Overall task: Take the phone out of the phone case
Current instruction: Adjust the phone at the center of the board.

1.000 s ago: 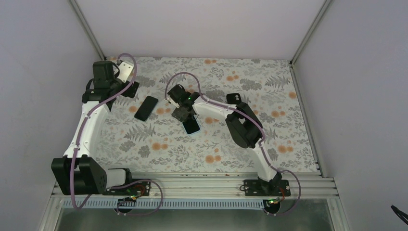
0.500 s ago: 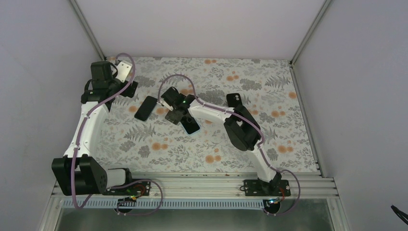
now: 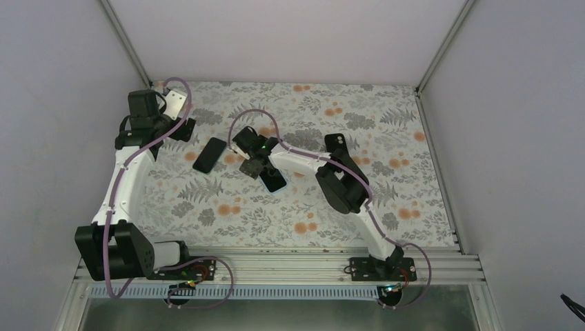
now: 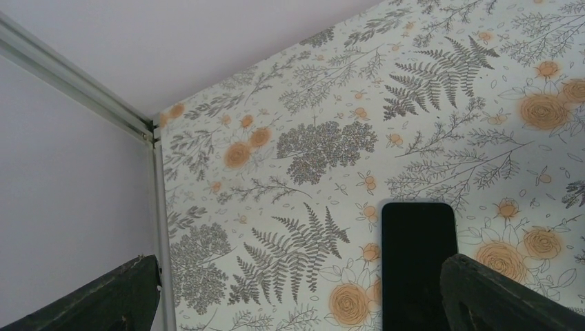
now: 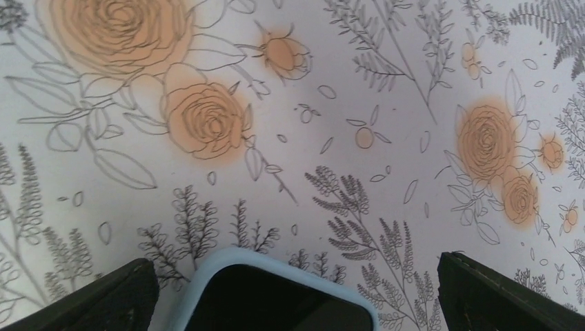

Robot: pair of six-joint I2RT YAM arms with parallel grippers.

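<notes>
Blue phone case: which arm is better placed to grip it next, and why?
Right. The right claw, open, hangs over the blue case, a finger each side; the left claw sits off near the black phone.

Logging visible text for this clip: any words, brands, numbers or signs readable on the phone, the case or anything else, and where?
No text can be read in any view.
black phone: dark blank face, no logo or writing.
light-blue phone case: plain rim, no marking on the part in view.
small black item beside the right arm: too small to tell whether it carries any mark.
floral table cover: pattern only, no lettering.
</notes>
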